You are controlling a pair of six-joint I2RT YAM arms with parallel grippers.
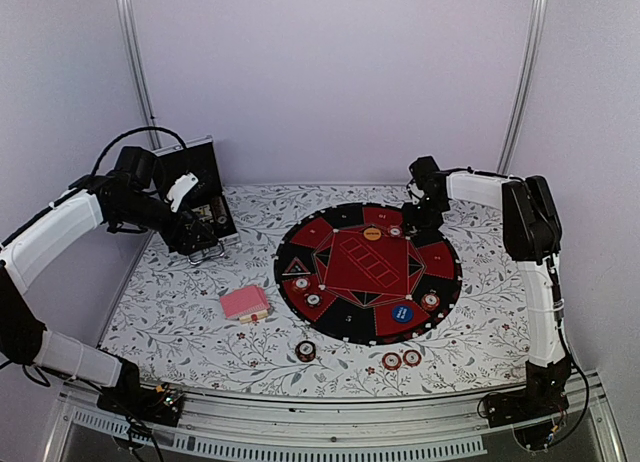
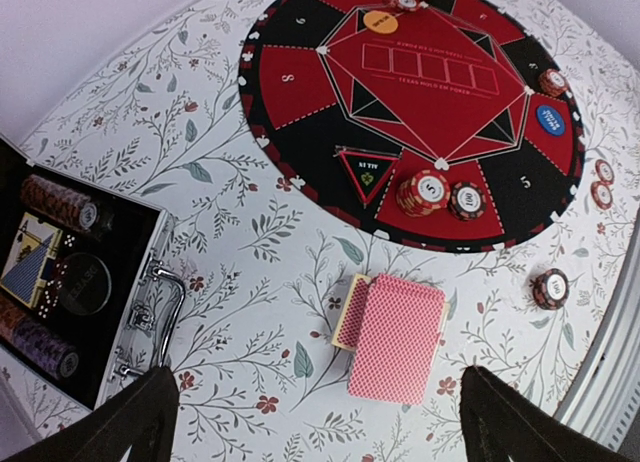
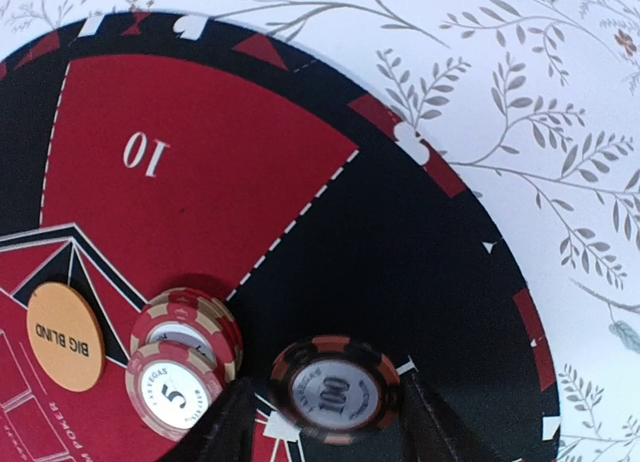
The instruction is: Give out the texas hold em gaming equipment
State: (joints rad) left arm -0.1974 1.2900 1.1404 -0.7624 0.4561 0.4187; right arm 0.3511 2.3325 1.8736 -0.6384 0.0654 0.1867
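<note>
While the right end effector point(image 3: 323, 400) brackets the brown chip point(image 3: 326, 388), grip unconfirmed, we judge it rigid, slick, best pinched edgewise.

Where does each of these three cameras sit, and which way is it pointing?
Top view: fixed high behind the arms, looking down over the table; the left arm and right arm both show.
Left wrist: rides the left arm, high up, looking down at the pink cards; its tool's fingers frame the bottom edge.
Right wrist: rides the right arm, close above the round mat; a chip marked 100 lies between its fingers.
Shared: all three show the mat and the orange disc.
</note>
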